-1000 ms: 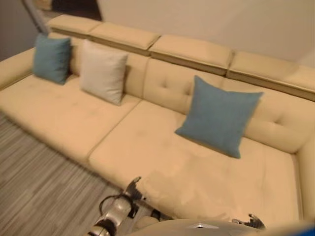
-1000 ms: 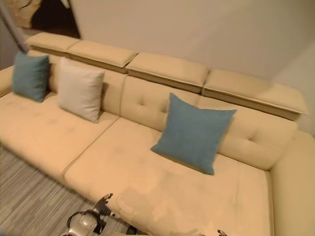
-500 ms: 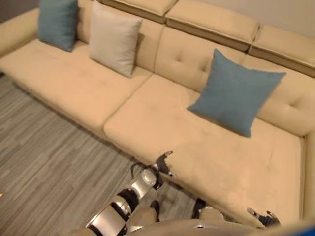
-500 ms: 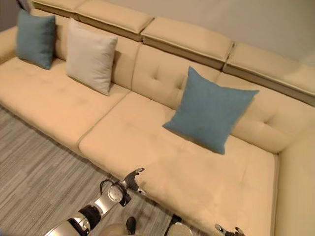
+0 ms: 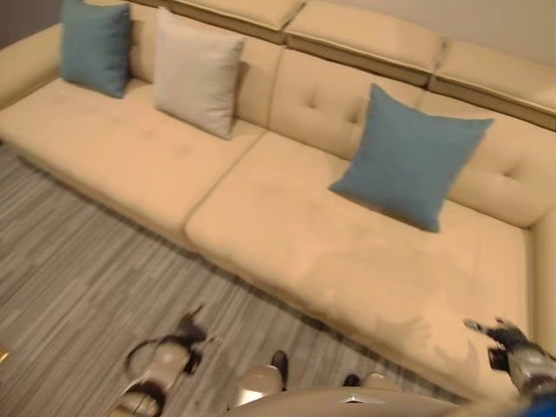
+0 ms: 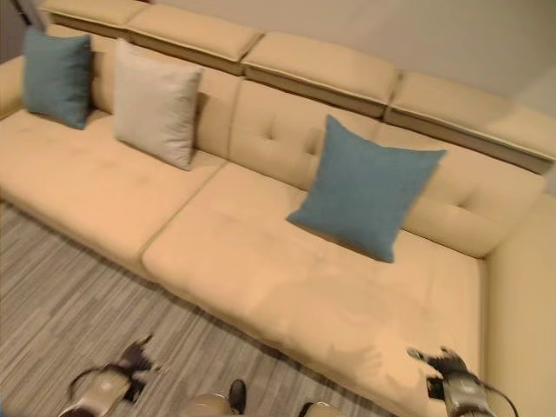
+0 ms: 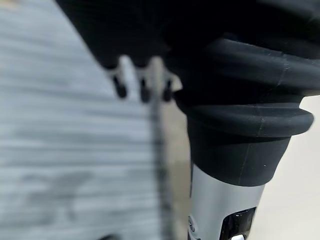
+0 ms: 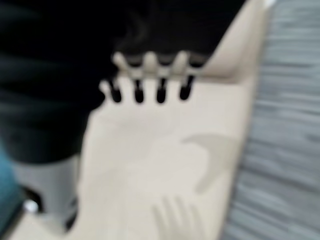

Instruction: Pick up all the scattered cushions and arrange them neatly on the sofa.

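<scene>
A long cream sofa [image 5: 287, 226] carries three cushions, all leaning upright on its backrest. A small blue cushion [image 5: 95, 45] stands at the far left, a white cushion [image 5: 196, 74] beside it, and a larger blue cushion [image 5: 408, 161] right of the middle. My left hand [image 5: 187, 334] hangs low over the floor in front of the sofa, fingers [image 7: 142, 82] straight and holding nothing. My right hand [image 5: 499, 334] hovers over the front right of the seat, its fingers [image 8: 150, 80] straight and empty above the cream cloth.
Grey striped flooring [image 5: 69, 252] runs along the sofa's front. The sofa's right armrest [image 6: 521, 287] rises beside my right hand. A pale wall [image 6: 417, 35] stands behind the backrest.
My left hand has dropped from the seat's front edge down and left over the floor. My right hand has come up higher over the seat at the right. The cushions have not moved.
</scene>
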`<state>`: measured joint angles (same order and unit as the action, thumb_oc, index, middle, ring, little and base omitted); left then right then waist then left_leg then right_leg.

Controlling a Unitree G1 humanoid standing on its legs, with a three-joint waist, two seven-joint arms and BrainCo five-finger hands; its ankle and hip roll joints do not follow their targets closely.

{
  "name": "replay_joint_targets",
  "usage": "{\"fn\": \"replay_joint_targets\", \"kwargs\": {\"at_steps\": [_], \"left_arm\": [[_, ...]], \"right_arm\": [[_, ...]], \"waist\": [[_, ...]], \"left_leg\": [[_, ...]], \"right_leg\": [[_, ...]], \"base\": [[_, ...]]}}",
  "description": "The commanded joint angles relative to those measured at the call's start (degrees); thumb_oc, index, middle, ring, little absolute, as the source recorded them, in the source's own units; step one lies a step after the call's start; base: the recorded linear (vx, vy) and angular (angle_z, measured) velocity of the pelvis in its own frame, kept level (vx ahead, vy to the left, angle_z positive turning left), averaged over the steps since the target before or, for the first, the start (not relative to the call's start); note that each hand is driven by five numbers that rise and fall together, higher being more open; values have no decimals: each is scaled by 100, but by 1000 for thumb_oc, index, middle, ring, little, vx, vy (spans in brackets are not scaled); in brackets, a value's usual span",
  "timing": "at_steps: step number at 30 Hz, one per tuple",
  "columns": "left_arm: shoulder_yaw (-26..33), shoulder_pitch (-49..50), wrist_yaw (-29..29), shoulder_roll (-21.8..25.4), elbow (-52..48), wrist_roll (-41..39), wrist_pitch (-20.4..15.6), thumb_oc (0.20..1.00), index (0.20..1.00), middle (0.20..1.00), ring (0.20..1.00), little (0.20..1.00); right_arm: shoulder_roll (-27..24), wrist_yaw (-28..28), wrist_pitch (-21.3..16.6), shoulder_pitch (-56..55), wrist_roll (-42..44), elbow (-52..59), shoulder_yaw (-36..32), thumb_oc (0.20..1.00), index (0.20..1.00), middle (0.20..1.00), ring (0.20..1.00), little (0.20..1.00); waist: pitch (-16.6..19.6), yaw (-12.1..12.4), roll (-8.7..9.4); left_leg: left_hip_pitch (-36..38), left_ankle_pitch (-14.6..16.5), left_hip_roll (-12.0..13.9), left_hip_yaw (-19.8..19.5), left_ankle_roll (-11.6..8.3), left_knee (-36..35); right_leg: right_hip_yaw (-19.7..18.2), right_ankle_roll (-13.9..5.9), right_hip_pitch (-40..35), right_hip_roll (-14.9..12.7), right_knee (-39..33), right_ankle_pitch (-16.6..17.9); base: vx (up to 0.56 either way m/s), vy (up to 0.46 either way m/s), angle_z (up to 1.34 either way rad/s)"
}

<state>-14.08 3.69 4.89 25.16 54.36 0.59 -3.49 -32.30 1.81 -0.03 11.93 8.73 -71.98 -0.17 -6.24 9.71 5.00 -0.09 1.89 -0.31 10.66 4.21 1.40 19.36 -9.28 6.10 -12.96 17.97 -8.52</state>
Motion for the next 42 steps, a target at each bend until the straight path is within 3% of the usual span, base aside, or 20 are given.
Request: {"fn": "replay_joint_targets", "kwargs": {"at_steps": [1, 6, 9, 12, 14, 17, 18, 20, 25, 27, 28, 31, 35, 42], "left_arm": [[75, -472, -144, -643, -165, -168, -179, 1000, 1000, 1000, 1000, 1000], [299, -414, -62, -772, 132, -182, -166, 1000, 1000, 1000, 1000, 1000], [304, -491, -69, -818, 146, -191, -143, 1000, 1000, 1000, 1000, 1000], [346, -465, -94, -892, 201, -207, -125, 1000, 1000, 1000, 1000, 1000], [335, -446, -83, -940, 291, -185, -133, 1000, 1000, 1000, 1000, 1000], [330, -443, -55, -984, 334, -245, -151, 1000, 1000, 1000, 1000, 1000], [300, -476, -37, -1038, 372, -252, -158, 1000, 1000, 1000, 1000, 1000], [319, -536, 48, -1050, 445, -224, -200, 1000, 1000, 1000, 1000, 1000], [448, -461, 162, -988, 459, -193, -187, 1000, 1000, 1000, 1000, 1000], [524, -446, 189, -949, 559, -227, -168, 1000, 1000, 1000, 1000, 1000], [581, -419, 196, -942, 606, -278, -174, 1000, 1000, 1000, 1000, 1000], [652, -423, 200, -903, 764, -325, -164, 1000, 1000, 1000, 1000, 1000], [749, -398, 274, -957, 885, -395, -192, 1000, 1000, 1000, 1000, 1000], [735, -465, 264, -1012, 986, -364, -174, 1000, 1000, 1000, 1000, 1000]], "right_arm": [[23, 117, -124, 9, -309, -146, 201, 1000, 1000, 1000, 1000, 1000], [400, 194, -162, -461, -368, 151, 144, 1000, 1000, 1000, 1000, 1000], [535, 243, -212, -621, -308, 241, 106, 1000, 1000, 1000, 1000, 1000], [739, 297, -274, -796, -360, 441, 180, 1000, 1000, 1000, 1000, 1000], [751, 343, -286, -752, -345, 480, 157, 1000, 1000, 1000, 1000, 1000], [823, 354, -285, -779, -324, 495, 162, 1000, 1000, 1000, 1000, 1000], [937, 366, -290, -805, -350, 513, 167, 1000, 1000, 1000, 1000, 1000], [1067, 423, -323, -920, -432, 609, 208, 1000, 1000, 1000, 1000, 1000], [1231, 466, -295, -975, -709, 793, 422, 1000, 1000, 1000, 1000, 1000], [1300, 468, -280, -935, -755, 775, 483, 1000, 1000, 1000, 1000, 1000], [1324, 469, -300, -959, -786, 758, 525, 1000, 1000, 1000, 1000, 1000], [1383, 448, -300, -972, -788, 687, 542, 1000, 1000, 1000, 1000, 1000], [1485, 453, -290, -991, -786, 608, 613, 1000, 1000, 1000, 1000, 1000], [1473, 461, -320, -1005, -707, 541, 640, 1000, 1000, 1000, 1000, 1000]], "waist": [[151, -20, -87], [105, -492, -150], [-20, -679, -90], [-109, -828, -31], [-92, -892, -54], [-32, -988, -115], [26, -1099, -209], [1, -1162, -220], [-142, -1134, -238], [-199, -1093, -275], [-207, -1017, -326], [-145, -971, -332], [80, -892, -239], [191, -967, -250]], "left_leg": [[-543, 210, -32, -658, -563, 262], [-575, 9, 118, -692, -707, 163], [-895, 3, 177, -604, -846, 654], [-887, 546, 123, -667, -830, 1518], [-681, 658, 131, -781, -859, 1777], [-479, 631, 105, -985, -880, 1581], [-183, 754, 79, -1009, -837, 941], [-131, 713, -19, -1007, -779, 593], [-50, 509, -46, -836, -638, 84], [-100, 365, 33, -748, -586, -12], [-121, 276, 79, -670, -533, -87], [-177, 170, 78, -613, -512, -143], [-163, 21, 78, -439, -601, -316], [-48, -101, 136, -460, -674, -520]], "right_leg": [[-129, -145, -629, 370, -1425, 655], [-360, 33, -621, 650, -1684, 635], [-325, 103, -631, 668, -1844, 712], [-374, 173, -497, 558, -1816, 900], [-467, 164, -397, 546, -1808, 1001], [-549, 123, -275, 548, -1800, 1077], [-606, 58, -147, 539, -1806, 1153], [-687, -46, 46, 452, -1789, 1326], [-658, -221, 391, 274, -1644, 1596], [-540, -229, 477, 222, -1332, 1455], [-463, -139, 312, 182, -991, 1235], [-587, -113, 160, 227, -696, 1088], [-508, -153, -270, 302, -1467, 1051], [-522, -116, -503, 437, -1932, 1120]], "base": [[-146, -105, -14], [-92, -71, -3], [-155, -76, 24], [-183, 24, 14], [-104, 107, -9], [-64, 146, -35], [-41, 117, -6], [-148, 246, -2], [-182, 143, -60], [-242, 61, -59], [-272, 63, -44], [-140, 11, -32], [-58, -72, -22], [-13, -61, -8]]}}
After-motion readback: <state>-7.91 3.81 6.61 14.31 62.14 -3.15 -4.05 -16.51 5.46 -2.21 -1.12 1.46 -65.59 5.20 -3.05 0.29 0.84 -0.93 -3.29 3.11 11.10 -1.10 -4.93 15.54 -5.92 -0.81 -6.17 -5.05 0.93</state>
